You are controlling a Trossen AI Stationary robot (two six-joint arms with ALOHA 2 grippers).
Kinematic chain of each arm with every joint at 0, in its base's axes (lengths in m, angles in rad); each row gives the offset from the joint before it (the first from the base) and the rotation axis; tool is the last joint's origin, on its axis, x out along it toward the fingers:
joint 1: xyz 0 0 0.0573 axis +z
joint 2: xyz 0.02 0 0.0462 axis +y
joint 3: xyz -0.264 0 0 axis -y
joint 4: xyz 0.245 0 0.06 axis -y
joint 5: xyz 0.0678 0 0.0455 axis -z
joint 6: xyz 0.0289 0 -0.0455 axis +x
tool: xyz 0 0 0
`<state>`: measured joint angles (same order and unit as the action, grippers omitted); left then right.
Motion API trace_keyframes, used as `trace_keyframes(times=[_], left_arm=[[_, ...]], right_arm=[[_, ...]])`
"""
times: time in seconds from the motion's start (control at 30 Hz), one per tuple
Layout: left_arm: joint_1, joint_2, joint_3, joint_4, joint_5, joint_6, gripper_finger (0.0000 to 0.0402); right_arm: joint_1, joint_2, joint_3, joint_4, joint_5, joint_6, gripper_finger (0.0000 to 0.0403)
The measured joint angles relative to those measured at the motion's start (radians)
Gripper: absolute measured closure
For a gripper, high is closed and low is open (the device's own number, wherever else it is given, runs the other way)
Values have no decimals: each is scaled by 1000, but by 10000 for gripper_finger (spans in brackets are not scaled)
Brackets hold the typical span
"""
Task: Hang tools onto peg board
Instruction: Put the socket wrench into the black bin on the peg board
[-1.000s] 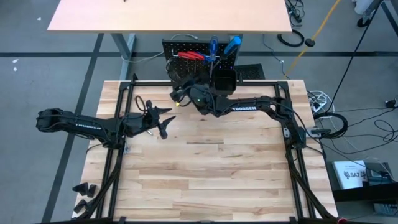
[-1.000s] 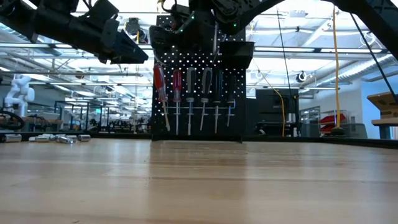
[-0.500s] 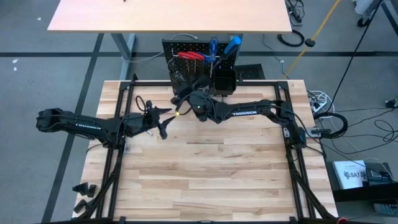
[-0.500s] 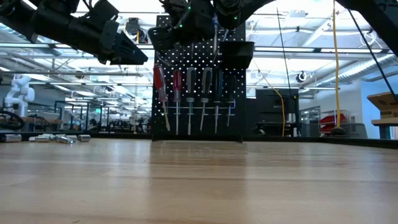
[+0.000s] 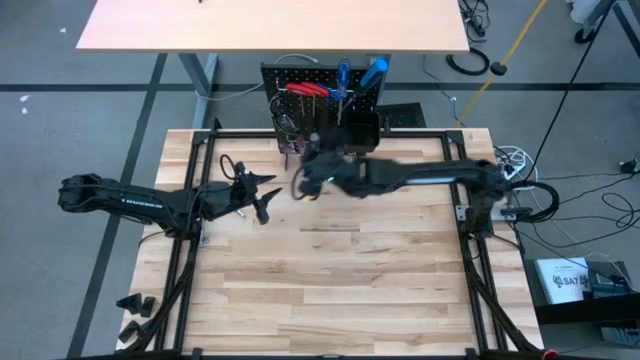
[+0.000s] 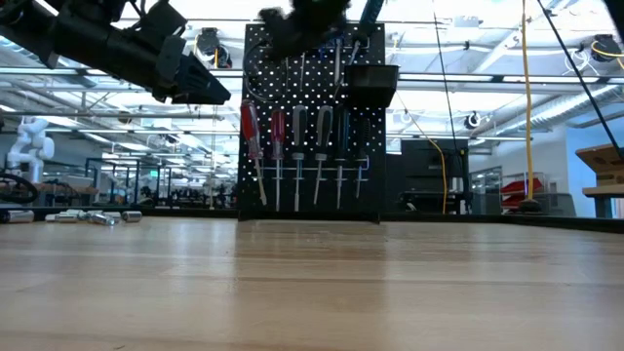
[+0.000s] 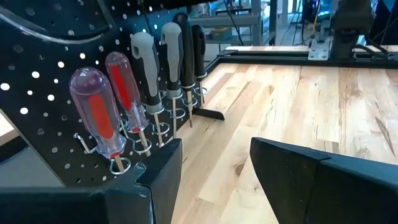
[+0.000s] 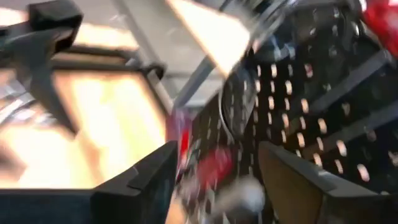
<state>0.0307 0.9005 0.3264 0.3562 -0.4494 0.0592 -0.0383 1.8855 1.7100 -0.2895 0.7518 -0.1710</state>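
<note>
The peg board (image 5: 322, 82) (image 6: 312, 117) stands upright at the table's far edge. Red-, grey- and black-handled screwdrivers (image 6: 297, 146) (image 7: 134, 93) hang by their shafts in its pale hooks. Blue-handled tools (image 5: 358, 72) and red hex keys (image 5: 308, 90) sit along its top, next to a black bin (image 5: 360, 130). My right gripper (image 5: 303, 186) (image 8: 217, 180) hovers high just in front of the board, blurred, open and empty. My left gripper (image 5: 258, 198) (image 7: 214, 168) hangs open and empty left of it, above the table.
A dark metal frame (image 5: 205, 150) runs around the tabletop. A second tan table (image 5: 270, 25) stands beyond the peg board. Small silver pieces (image 6: 93, 216) show far off at the left in the low view. Bare wood (image 5: 340, 280) fills the near half of the table.
My right gripper has drawn back from the peg board toward the table's near edge and rolled; it is still moving and blurred. The tools on the board hang as before.
</note>
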Motion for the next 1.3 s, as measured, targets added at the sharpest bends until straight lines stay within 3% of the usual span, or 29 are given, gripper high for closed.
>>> trace_keyframes(times=[0.1,0.2,0.3,0.43,0.5,0.67,0.77,1.0,1.3], left_arm=[[0,0,0,-3,0,0,203],[0,0,0,-5,10,-1,203],[0,0,0,-7,62,-9,203],[0,0,0,1,145,-26,203],[0,0,0,16,191,-25,203],[0,0,0,84,343,-28,203],[0,1,0,166,430,-34,203],[0,29,19,436,476,-60,203],[0,35,81,445,476,2,203]], right_arm=[[-1,-124,-33,-203,-36,112,215],[12,-256,-151,-305,-37,202,249],[48,-420,-348,-275,-26,298,280],[123,-653,-650,-64,-55,337,306],[159,-751,-779,92,-161,296,312],[204,-900,-1000,357,-582,194,316],[208,-931,-1040,393,-665,159,316],[203,-924,-1041,532,-670,59,316],[203,-911,-1040,708,-670,-181,316]])
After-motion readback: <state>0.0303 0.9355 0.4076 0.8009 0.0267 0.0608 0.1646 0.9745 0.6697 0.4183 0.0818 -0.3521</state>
